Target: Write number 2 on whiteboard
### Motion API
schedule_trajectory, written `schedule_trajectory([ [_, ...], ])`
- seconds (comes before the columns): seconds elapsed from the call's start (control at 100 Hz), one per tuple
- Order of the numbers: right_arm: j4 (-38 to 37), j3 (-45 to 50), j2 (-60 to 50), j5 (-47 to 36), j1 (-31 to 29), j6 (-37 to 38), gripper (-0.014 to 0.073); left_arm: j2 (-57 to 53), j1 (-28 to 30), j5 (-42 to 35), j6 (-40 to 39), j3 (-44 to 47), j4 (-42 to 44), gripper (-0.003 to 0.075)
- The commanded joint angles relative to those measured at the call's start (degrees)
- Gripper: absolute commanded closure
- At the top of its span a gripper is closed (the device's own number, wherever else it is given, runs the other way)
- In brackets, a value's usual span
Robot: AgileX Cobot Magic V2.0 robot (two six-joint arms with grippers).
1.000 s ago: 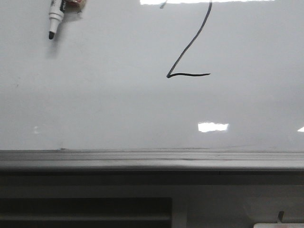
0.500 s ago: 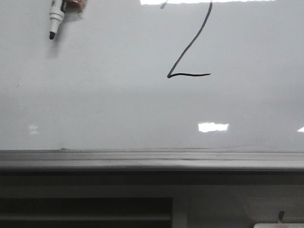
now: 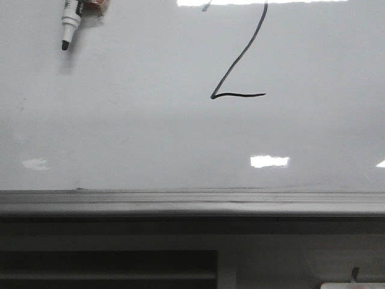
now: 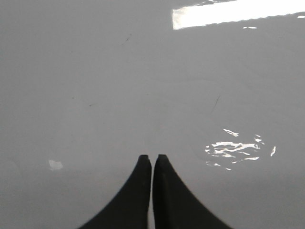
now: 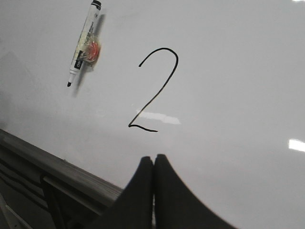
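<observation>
The whiteboard (image 3: pixel 132 132) fills the front view, with a grey metal edge rail (image 3: pixel 192 201) along its near side. The number 2 (image 3: pixel 239 60) is drawn on it in thin black line; its top is cut off in the front view. The whole 2 (image 5: pixel 159 86) shows in the right wrist view. A marker (image 3: pixel 70 24) with its cap off lies on the board at the far left, also seen in the right wrist view (image 5: pixel 85 43). My left gripper (image 4: pixel 152 157) is shut and empty over bare board. My right gripper (image 5: pixel 153 157) is shut and empty, near the 2's base.
A dark slatted panel (image 3: pixel 108 268) sits below the rail at the front left. Bright light reflections (image 3: pixel 269 161) lie on the board. A small white object (image 3: pixel 352 284) shows at the front right corner.
The glare spot at the board's left has drifted left and grown wider. The marker and the 2 have not moved.
</observation>
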Motion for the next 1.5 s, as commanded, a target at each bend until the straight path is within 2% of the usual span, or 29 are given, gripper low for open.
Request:
schedule_trajectory([
  [0.0,2.0,-1.5,-0.3,-2.6,-0.4,-0.6,0.0647,-1.6,0.2,-4.1,-0.6,0.8,0.0,0.074],
  [0.66,2.0,-1.5,-0.3,-2.6,-0.4,-0.6,0.0647,-1.6,0.2,-4.1,-0.6,0.8,0.0,0.074],
  [0.87,0.8,-1.4,-0.3,-8.1,-0.4,-0.6,0.0647,-1.6,0.2,-4.1,-0.6,0.8,0.0,0.074],
  [0.94,-3.2,-1.4,-0.3,-11.6,-0.5,0.6,0.0647,-1.6,0.2,-4.1,-0.6,0.8,0.0,0.074],
  [0.98,-8.7,-1.4,-0.3,-13.2,-0.7,3.7,0.0647,-1.6,0.2,-4.1,-0.6,0.8,0.0,0.074],
  [1.03,-18.2,-1.2,-0.3,-14.7,-1.0,11.6,0.0647,-1.6,0.2,-4.1,-0.6,0.8,0.0,0.074],
  [1.13,-39.6,-0.7,-0.3,-17.2,-2.2,33.2,0.0647,-1.6,0.2,-4.1,-0.6,0.8,0.0,0.074],
  [1.18,-48.6,-0.5,-0.3,-17.7,-3.2,40.2,0.0647,-1.6,0.2,-4.1,-0.6,0.8,0.0,0.074],
  [1.22,-51.8,-0.1,-0.3,-18.3,-4.0,43.2,0.0647,-1.6,0.2,-4.1,-0.6,0.8,0.0,0.074],
  [1.28,-54.4,1.2,-0.3,-20.7,-5.7,43.8,0.0647,-1.6,0.2,-4.1,-0.6,0.8,0.0,0.074],
  [1.37,-55.7,3.5,-0.3,-24.1,-9.1,43.9,0.0647,-1.6,0.2,-4.1,-0.6,0.8,0.0,0.074],
  [1.49,-57.9,6.1,-0.3,-24.5,-12.9,46.1,0.0647,-1.6,0.2,-4.1,-0.6,0.8,0.0,0.074],
])
